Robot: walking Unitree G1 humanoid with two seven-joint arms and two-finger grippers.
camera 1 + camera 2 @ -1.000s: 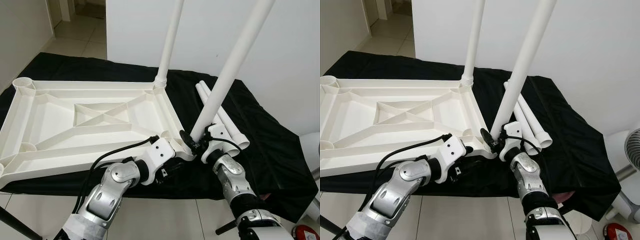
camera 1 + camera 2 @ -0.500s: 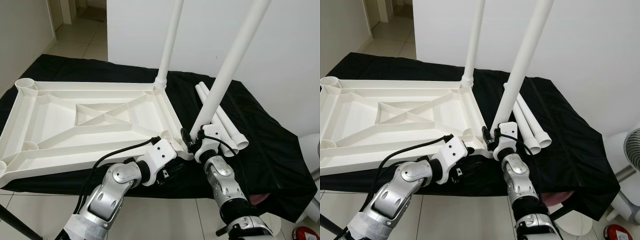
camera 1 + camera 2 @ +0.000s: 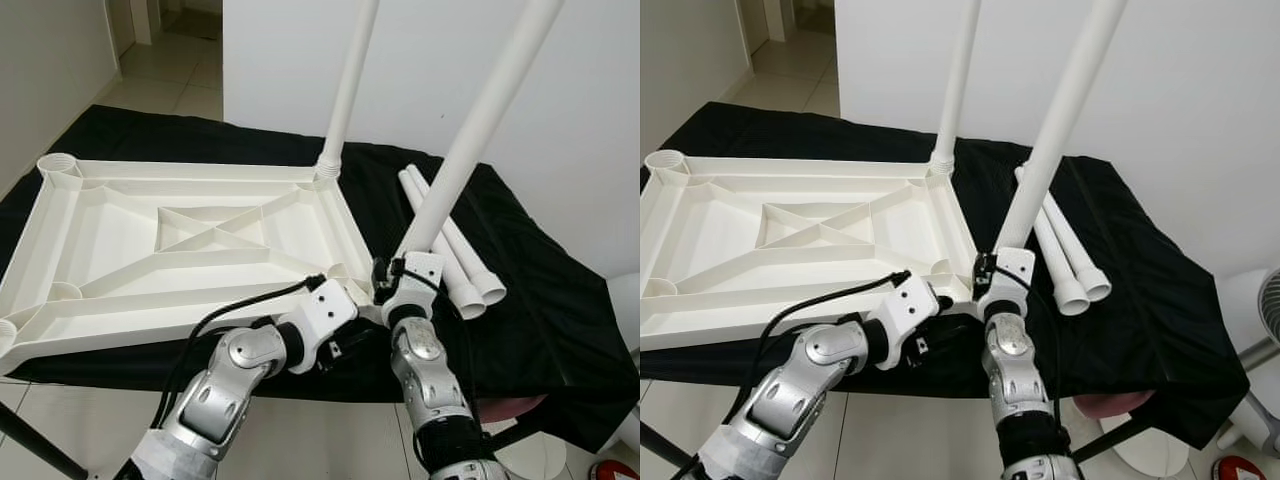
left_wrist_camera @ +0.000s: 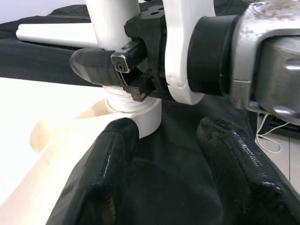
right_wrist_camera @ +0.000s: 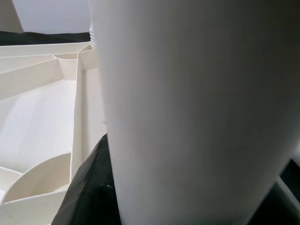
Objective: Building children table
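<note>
A white plastic tabletop [image 3: 180, 170] lies upside down on a black-draped table. One white leg [image 3: 345, 90] stands upright in its far right corner socket. My right gripper [image 3: 388, 285] is shut on a second leg [image 3: 475, 130], which leans to the right with its threaded base at the near right corner socket [image 4: 136, 110]. The toothed pads [image 4: 129, 70] clamp that leg just above the socket. My left gripper [image 4: 166, 136] is open at the same corner, one finger against the tabletop's edge, black cloth showing between the fingers. Two loose legs [image 3: 455, 255] lie on the cloth to the right.
The black cloth [image 3: 540, 300] hangs over the table's front and right edges. A white wall stands close behind. Tiled floor runs along the front and into a hallway at the far left. A white fan [image 3: 1265, 300] stands on the floor at right.
My right forearm has swung in to the left, now standing almost straight under the held leg's base. The leg still leans right. The left arm has hardly moved.
</note>
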